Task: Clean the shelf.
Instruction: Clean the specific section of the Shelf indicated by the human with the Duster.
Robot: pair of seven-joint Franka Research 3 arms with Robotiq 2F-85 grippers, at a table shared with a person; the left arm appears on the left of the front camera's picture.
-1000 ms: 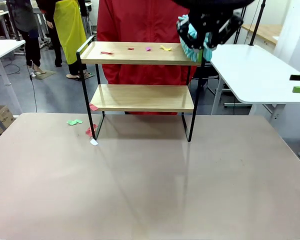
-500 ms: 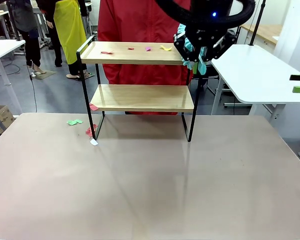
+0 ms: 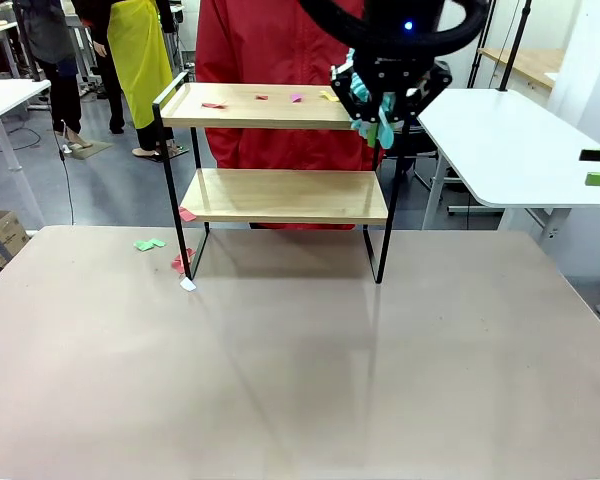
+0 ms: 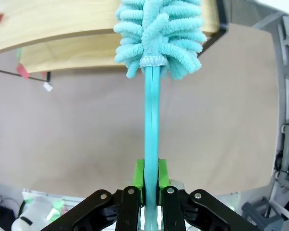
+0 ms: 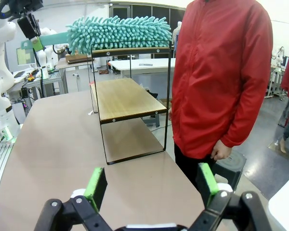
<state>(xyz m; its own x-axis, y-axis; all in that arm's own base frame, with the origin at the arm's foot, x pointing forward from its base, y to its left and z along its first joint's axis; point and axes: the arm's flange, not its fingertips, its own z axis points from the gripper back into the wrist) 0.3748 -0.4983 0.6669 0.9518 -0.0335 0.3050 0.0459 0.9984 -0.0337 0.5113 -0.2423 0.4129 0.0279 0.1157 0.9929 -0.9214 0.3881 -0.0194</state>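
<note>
A: Since we begin with the front view, where do we find the shelf [image 3: 280, 195]?

B: We find it at the far part of the brown table [image 3: 300, 380], just in front of a person in a red jacket [image 3: 270, 40]. Small paper scraps [image 3: 296, 98] lie on its top board (pink ones and a yellow one). Loose scraps [image 3: 148, 244] lie on the table near its left legs.

A: And the left gripper [image 3: 388, 95]?

B: It hangs at the right end of the top board with a teal duster [image 3: 372, 125]. We cannot tell whether the fluff touches the wood.

A: What do we get from the left wrist view?

B: Its jaws are clamped tight on the duster's thin handle, with a green pad on each side. The fluffy head [image 4: 160, 33] sits over a corner of the shelf's top board [image 4: 62, 24], with the lower board and table beneath.

A: And the right wrist view?

B: The right gripper [image 5: 151, 185] has its jaws spread wide with nothing between them, above the table. The shelf [image 5: 125, 98] shows end-on and well apart from it. The duster head [image 5: 120, 31] lies along the top rail, and the person stands beside the shelf.
</note>
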